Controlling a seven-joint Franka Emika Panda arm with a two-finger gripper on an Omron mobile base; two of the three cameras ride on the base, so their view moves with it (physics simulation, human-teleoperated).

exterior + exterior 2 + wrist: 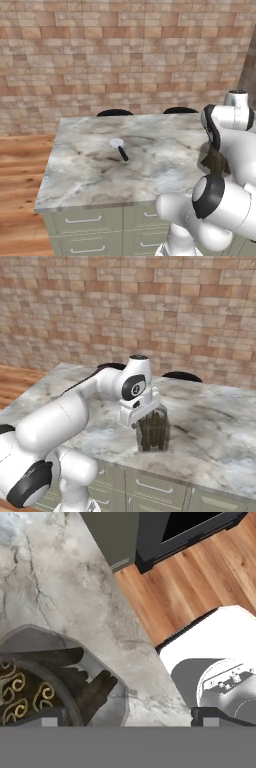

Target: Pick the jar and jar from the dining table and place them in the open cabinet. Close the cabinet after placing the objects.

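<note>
One clear glass jar (153, 432) with dark brown sticks stands upright on the marble dining table (215, 426), near its front edge. My gripper (149, 417) hangs right over the jar's top, pointing down, jaws open wide. Looking down from the hand, the jar (37, 684) lies at the lower left, under the left fingertip (50, 718), off-centre between the fingers of the gripper (132, 717). From the left base camera the jar (215, 162) peeks out behind my arm. The cabinet is in view under the marble top.
A small white-headed, black-handled utensil (120, 148) lies mid-table. Two black chair backs (115, 112) (180, 109) stand along the far side before a brick wall. Past the table edge the hand camera sees wood floor (200, 582), a sage-green panel (112, 537) and a black appliance (190, 532).
</note>
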